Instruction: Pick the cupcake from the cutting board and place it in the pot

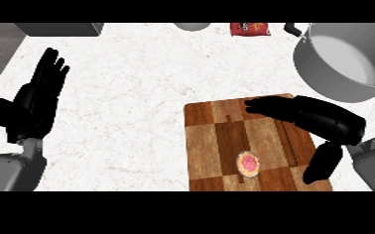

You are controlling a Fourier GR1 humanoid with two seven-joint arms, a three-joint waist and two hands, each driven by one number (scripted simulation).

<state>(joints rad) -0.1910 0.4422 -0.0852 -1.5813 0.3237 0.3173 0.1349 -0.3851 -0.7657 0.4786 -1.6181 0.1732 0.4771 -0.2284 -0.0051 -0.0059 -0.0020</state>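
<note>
- white marbled tabletop (pixel 132 94) fills most of what i see, with one wooden cutting board (pixel 219 144) lying toward my lower right.
- one cupcake (pixel 249 163) sits on the cutting board near its lower edge, seen from straight above: pink top, pale wrapper rim.
- one grey pot (pixel 333 67) stands at the upper right, well apart from the cupcake and beyond the board's far corner, mouth open upward.
- my right robot hand (pixel 307 116) is over the board's upper right part, fingers stretched out and together, thumb hanging down at the board's right edge; it holds nothing and is not touching the cupcake.
- my left robot hand (pixel 40 96) rests at the left edge, fingers straight, holding nothing.
- i judge the cupcake light and soft, its top easy to smear or crush, so i would take it by the wrapper sides, low down, thumb against fingers.
- along the far edge: one red packet (pixel 250 29), one grey box (pixel 58 28) at the left corner, one pale round thing (pixel 193 26) only partly in view.
</note>
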